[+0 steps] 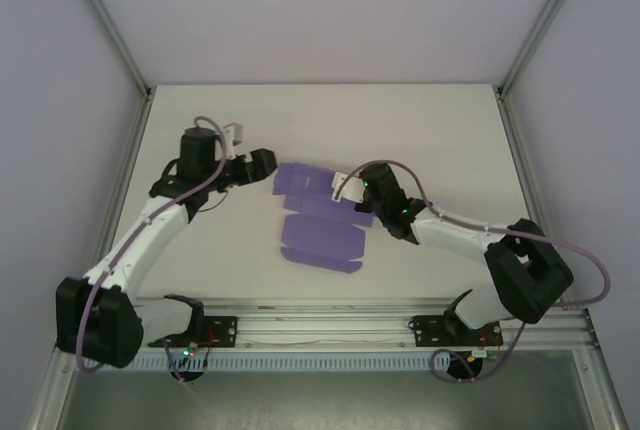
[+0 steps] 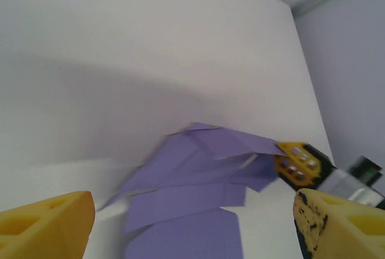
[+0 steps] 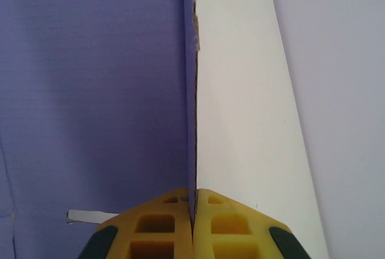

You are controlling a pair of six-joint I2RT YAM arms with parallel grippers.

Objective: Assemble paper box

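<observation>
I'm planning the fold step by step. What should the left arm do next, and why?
Probably ease the open left gripper forward onto the paper box: the right gripper is shut on one card edge, while the left hangs apart from the sheet.

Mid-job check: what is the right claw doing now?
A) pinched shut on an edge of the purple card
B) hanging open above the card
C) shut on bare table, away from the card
A: the right wrist view shows the right claw closed tight on a thin upright edge of the paper box.
</observation>
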